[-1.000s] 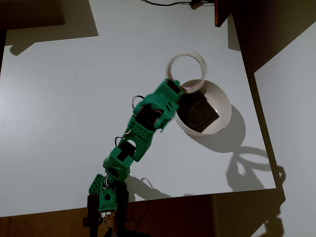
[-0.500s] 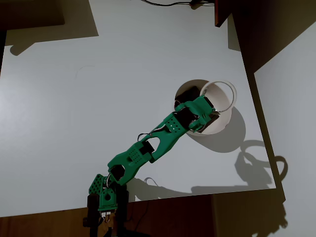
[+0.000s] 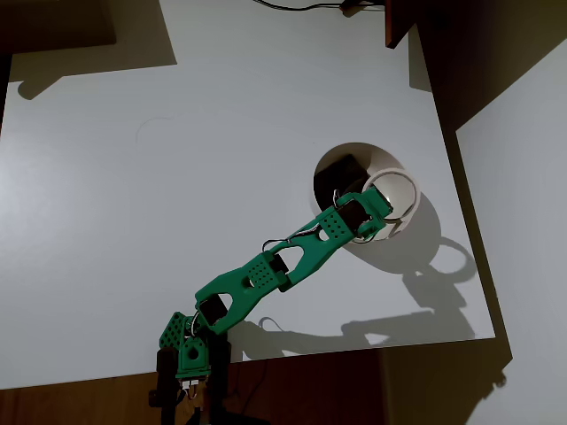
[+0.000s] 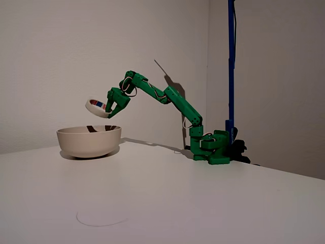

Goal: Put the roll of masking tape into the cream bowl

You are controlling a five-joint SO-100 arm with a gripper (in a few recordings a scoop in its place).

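Overhead view: I see my green plastic arm (image 3: 266,274) stretched from the lower left toward right of centre, its gripper (image 3: 376,211) clamped on the rim of the off-white ring of masking tape (image 3: 391,195). The tape sits over the right half of the round cream-white bowl (image 3: 330,158), which stands on the white table (image 3: 177,159). A dark brown square block (image 3: 338,172) lies inside the bowl, upper left part.

Fixed view: the gripper (image 4: 111,108) pinches the tape ring (image 4: 98,107), tilted, reddish marks on its inner core, hanging above the bowl (image 4: 89,141) at left of frame, clear of its rim. A blue pole (image 4: 231,61) stands behind the arm base at right.
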